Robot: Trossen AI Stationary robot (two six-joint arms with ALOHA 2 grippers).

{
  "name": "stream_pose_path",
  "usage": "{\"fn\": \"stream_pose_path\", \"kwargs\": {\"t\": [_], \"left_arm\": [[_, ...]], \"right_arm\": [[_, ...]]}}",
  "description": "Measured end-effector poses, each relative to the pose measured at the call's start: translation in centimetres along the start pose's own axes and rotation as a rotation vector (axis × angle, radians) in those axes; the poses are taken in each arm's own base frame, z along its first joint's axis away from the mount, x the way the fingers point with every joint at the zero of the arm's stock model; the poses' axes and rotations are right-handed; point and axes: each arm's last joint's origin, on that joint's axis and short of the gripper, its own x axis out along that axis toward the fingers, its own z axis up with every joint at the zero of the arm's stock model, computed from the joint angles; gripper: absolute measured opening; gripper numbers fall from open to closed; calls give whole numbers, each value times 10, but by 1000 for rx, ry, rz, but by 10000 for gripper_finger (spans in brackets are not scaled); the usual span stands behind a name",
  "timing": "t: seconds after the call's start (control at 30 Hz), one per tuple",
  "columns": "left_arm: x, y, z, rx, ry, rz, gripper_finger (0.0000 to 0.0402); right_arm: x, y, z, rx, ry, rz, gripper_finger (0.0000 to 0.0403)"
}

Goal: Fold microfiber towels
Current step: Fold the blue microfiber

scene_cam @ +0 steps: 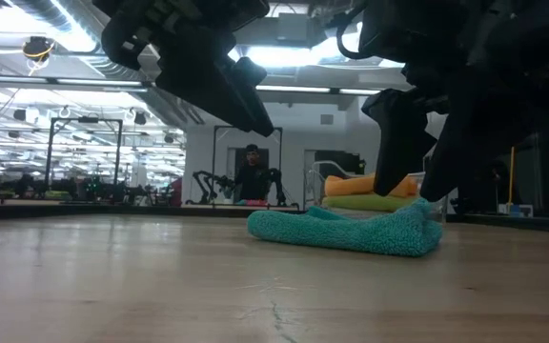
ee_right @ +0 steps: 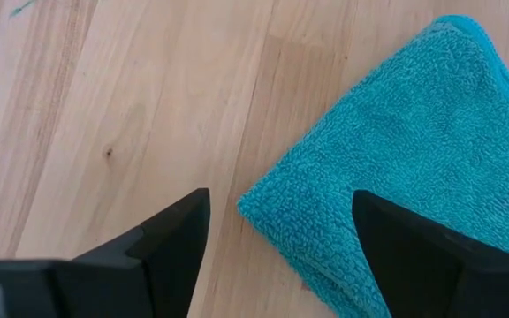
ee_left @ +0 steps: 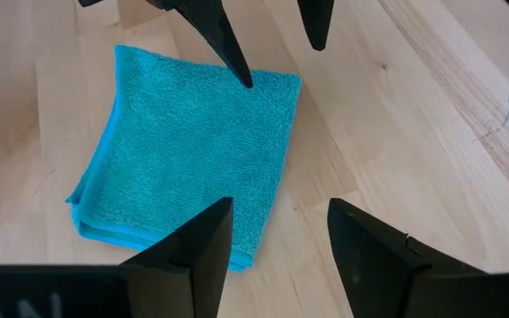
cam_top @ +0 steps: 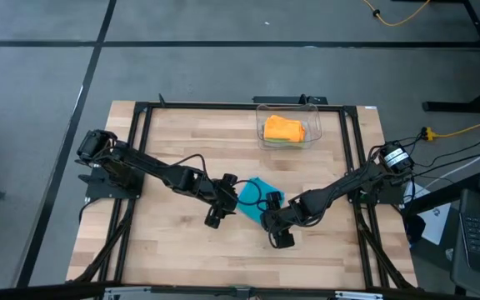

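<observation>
A teal blue microfiber towel [cam_top: 255, 194] lies folded into a small square, flat on the wooden table's middle [ee_left: 193, 150]. My left gripper [ee_left: 277, 247] hovers open above the towel's left side [cam_top: 233, 197]. My right gripper [ee_right: 281, 238] hovers open over the towel's near right corner [ee_right: 272, 208], one finger over the cloth and one over bare wood. In the low view both grippers stand just above the towel [scene_cam: 351, 229]. An orange towel [cam_top: 283, 128] lies on a lime green one [scene_cam: 370, 202] in the bin.
The clear plastic bin [cam_top: 312, 133] stands at the table's far side, right of the middle. A black frame [cam_top: 140, 167] runs along the table's edges. Bare wood lies to the left and near side of the towel. A person [scene_cam: 251, 173] stands far off in the room.
</observation>
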Motion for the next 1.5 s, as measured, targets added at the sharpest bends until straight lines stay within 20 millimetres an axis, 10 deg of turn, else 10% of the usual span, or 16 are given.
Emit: {"fn": "stream_pose_path", "kwargs": {"t": [1.5], "left_arm": [[74,2,-35,234,135,42,179]], "right_arm": [[34,12,-28,-19,-37,-31,247]]}}
